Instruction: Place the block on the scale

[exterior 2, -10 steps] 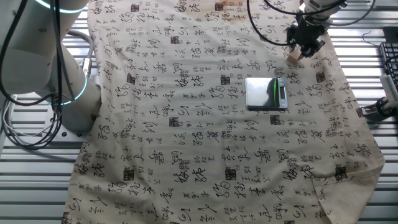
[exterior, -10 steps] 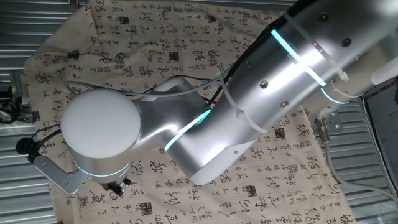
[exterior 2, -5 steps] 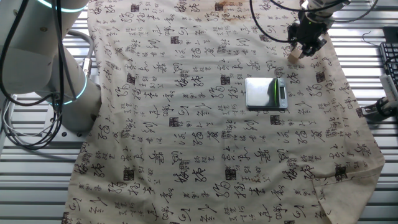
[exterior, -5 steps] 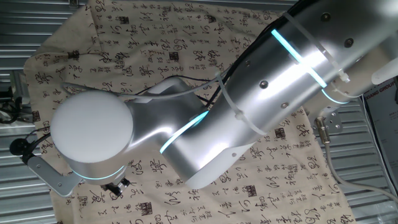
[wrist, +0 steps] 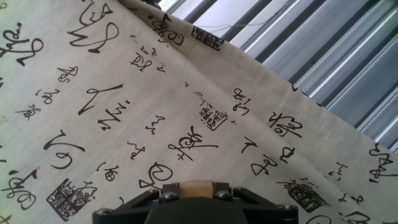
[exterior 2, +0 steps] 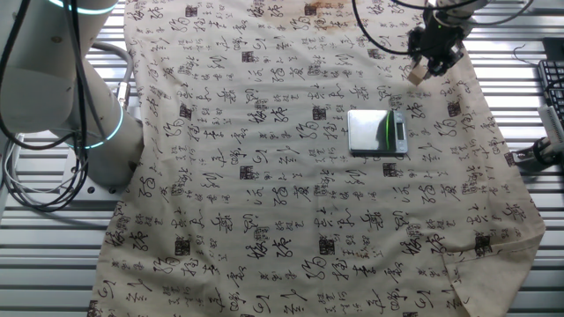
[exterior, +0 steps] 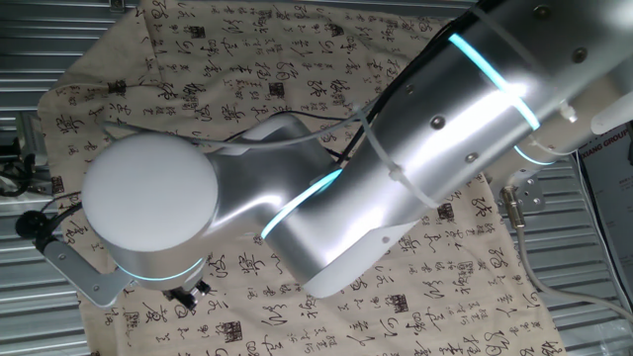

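The block (exterior 2: pixel 419 74) is a small tan cube held between the fingers of my gripper (exterior 2: pixel 425 69), lifted just above the cloth at the far right. In the hand view the block (wrist: pixel 195 188) sits clamped between the two dark jaws at the bottom edge. The scale (exterior 2: pixel 377 132) is a flat silver square plate with a darker display strip on its right side, lying on the cloth below and left of the gripper. In the one fixed view the arm (exterior: pixel 396 188) hides the block and scale.
A beige cloth with black calligraphy (exterior 2: pixel 282 176) covers the table. The cloth's edge and ribbed metal slats (wrist: pixel 323 56) lie close beside the gripper. The robot base (exterior 2: pixel 62 97) stands at the left. A keyboard edge (exterior 2: pixel 553 88) is at the far right.
The gripper has risen slightly with the block in it, lifting the cube off the cloth. The arm's joint shifted a little in the one fixed view.
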`<state>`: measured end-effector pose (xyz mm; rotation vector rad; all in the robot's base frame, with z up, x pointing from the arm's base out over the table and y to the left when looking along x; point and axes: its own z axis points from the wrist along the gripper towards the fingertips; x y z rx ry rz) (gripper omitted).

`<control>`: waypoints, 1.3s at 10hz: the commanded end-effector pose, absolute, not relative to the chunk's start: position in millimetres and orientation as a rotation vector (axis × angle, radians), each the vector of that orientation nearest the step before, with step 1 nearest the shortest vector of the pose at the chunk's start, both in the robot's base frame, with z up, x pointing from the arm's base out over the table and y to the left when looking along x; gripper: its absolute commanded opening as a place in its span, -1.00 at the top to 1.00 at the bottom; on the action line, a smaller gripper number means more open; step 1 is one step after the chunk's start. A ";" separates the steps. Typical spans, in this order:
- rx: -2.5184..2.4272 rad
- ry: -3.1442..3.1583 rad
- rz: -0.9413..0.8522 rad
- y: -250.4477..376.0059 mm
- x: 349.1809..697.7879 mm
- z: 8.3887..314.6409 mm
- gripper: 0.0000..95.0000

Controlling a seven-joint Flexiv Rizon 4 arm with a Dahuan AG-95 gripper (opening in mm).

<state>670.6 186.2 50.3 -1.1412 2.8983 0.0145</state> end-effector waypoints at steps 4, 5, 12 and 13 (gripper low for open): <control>-1.052 2.927 0.019 178.1 664.2 52.8 1.00; -1.037 2.931 0.017 175.4 661.8 51.8 1.00; -1.035 2.939 0.005 153.0 652.1 58.5 1.00; -1.026 2.943 0.006 148.0 650.5 59.6 1.00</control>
